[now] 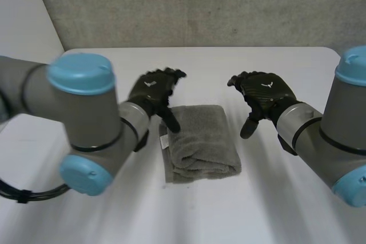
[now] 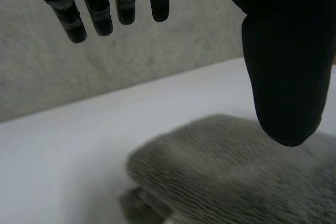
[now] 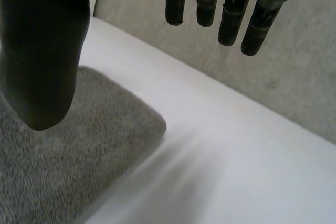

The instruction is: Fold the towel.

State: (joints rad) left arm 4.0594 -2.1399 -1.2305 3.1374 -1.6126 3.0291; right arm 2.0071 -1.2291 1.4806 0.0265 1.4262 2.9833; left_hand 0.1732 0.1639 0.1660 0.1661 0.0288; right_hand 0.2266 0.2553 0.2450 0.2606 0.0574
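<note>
A grey towel [image 1: 201, 141] lies folded into a small thick rectangle in the middle of the white table [image 1: 114, 215]. My left hand [image 1: 154, 91] hovers over the towel's far left corner, open, thumb pointing down toward the cloth. My right hand [image 1: 264, 95] hangs open to the right of the towel, clear of it. In the left wrist view the towel [image 2: 236, 171] lies under the thumb [image 2: 286, 66] with the fingers [image 2: 100, 14] straight. In the right wrist view the towel's corner [image 3: 79, 145] lies below the thumb [image 3: 42, 56] and the fingers [image 3: 231, 14] hold nothing.
A grey wall [image 1: 200, 4] runs along the table's far edge. A small white label [image 1: 163, 140] sticks out at the towel's left edge. Bare tabletop surrounds the towel on all sides.
</note>
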